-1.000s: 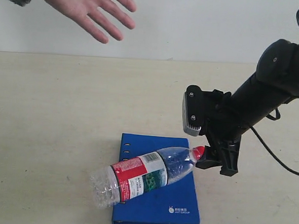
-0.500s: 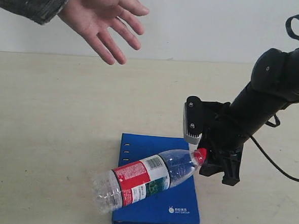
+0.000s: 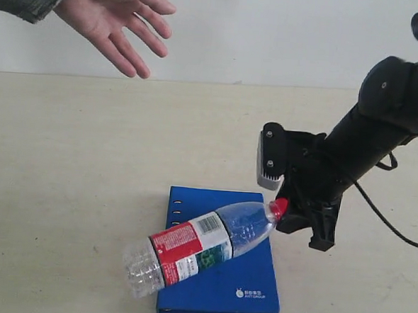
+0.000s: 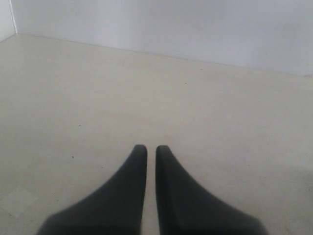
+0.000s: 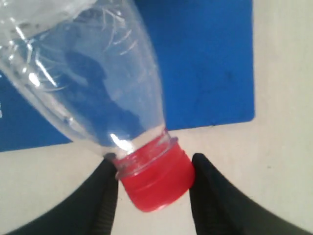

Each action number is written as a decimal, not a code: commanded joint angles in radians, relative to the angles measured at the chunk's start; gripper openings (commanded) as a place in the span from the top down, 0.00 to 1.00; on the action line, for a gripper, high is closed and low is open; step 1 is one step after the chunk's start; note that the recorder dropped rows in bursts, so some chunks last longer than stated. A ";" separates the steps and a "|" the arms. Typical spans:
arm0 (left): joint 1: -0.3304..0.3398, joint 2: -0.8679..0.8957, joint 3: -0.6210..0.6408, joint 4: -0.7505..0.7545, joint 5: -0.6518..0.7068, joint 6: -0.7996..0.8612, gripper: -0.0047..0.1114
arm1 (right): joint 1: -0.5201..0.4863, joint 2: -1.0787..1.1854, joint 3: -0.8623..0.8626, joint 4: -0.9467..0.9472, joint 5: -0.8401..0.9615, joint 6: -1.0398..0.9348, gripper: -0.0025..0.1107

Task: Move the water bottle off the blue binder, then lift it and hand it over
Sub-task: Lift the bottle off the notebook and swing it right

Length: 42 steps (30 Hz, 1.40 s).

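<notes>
The water bottle (image 3: pixel 196 246) lies slanted across the blue binder (image 3: pixel 238 282), and its clear base overhangs the binder's left edge. My right gripper (image 3: pixel 285 218) is shut on the red cap (image 3: pixel 279 208) at the binder's right edge. In the right wrist view both black fingers (image 5: pixel 105 191) press the cap (image 5: pixel 156 182), with the bottle's shoulder (image 5: pixel 98 73) above the binder (image 5: pixel 205 63). Whether the bottle's body still rests on the binder cannot be told. My left gripper (image 4: pixel 151 149) is shut over bare table, with nothing between its fingers.
An open human hand (image 3: pixel 115 12) with a grey sleeve reaches in at the upper left, palm up, well above the beige table (image 3: pixel 74 155). A black cable (image 3: pixel 383 213) trails from my right arm.
The right gripper and the cap dipped, then came back up a little. The bottle's base slid slightly left. The hand moved right, then back to the left.
</notes>
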 commanded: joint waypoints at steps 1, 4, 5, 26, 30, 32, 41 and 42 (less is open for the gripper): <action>0.004 -0.004 -0.001 0.002 -0.005 0.003 0.90 | 0.000 -0.132 0.004 -0.128 0.000 0.154 0.98; 0.004 -0.004 -0.001 0.002 -0.005 0.003 0.90 | 0.000 -0.197 0.004 -0.315 0.030 0.322 0.98; 0.004 -0.004 -0.001 0.002 -0.005 0.003 0.90 | 0.000 -0.207 0.004 -0.365 0.052 0.383 0.98; 0.004 -0.004 -0.001 0.002 -0.005 0.003 0.90 | -0.015 -0.384 -0.002 -0.600 0.035 0.781 0.98; 0.004 -0.004 -0.001 0.002 -0.005 0.003 0.90 | -0.074 -0.395 -0.002 -0.600 0.011 0.828 0.98; 0.004 -0.004 -0.001 0.002 -0.005 0.003 0.90 | -0.106 -0.403 -0.002 -0.600 -0.013 0.835 0.98; 0.004 -0.004 -0.001 0.002 -0.005 0.003 0.90 | -0.129 -0.438 -0.002 -0.588 -0.053 0.861 0.98; 0.004 -0.004 -0.001 0.002 -0.005 0.003 0.90 | -0.129 -0.438 -0.002 -0.588 -0.055 0.861 0.98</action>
